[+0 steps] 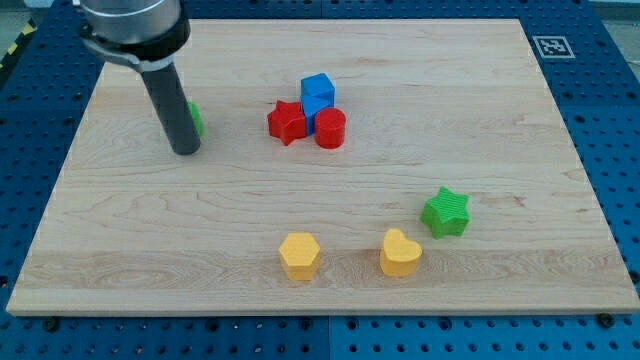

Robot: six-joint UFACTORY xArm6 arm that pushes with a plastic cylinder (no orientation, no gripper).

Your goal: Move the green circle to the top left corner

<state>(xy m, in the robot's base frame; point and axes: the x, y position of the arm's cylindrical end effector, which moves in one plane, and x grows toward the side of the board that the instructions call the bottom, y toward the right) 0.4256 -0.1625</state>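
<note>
One green circle [196, 119] is the item under task; it sits toward the far left of the bench [500, 120], mostly hidden behind the rod, with only a sliver of green showing at the rod's right edge. My tip [185, 151] rests on the bench just beside that sliver, on its near-left side; contact cannot be confirmed. No pincer is fitted to this arm, so its state does not arise.

Handling, as a judgement: the piece looks small, rigid and light, likely to slide readily on the smooth wood. A round edge may roll off the tip if pushed off-centre, so the push should bear on the near-right flank, aimed through the middle toward the far left corner.

Surroundings: a red star [287, 122], a blue block [317, 96] and a red cylinder [330, 129] cluster to the right of the circle, well apart from it. A green star [445, 212], a yellow heart [400, 253] and a yellow hexagon [299, 256] lie nearer and to the right. Nothing appears to stand between the circle and its corner.
</note>
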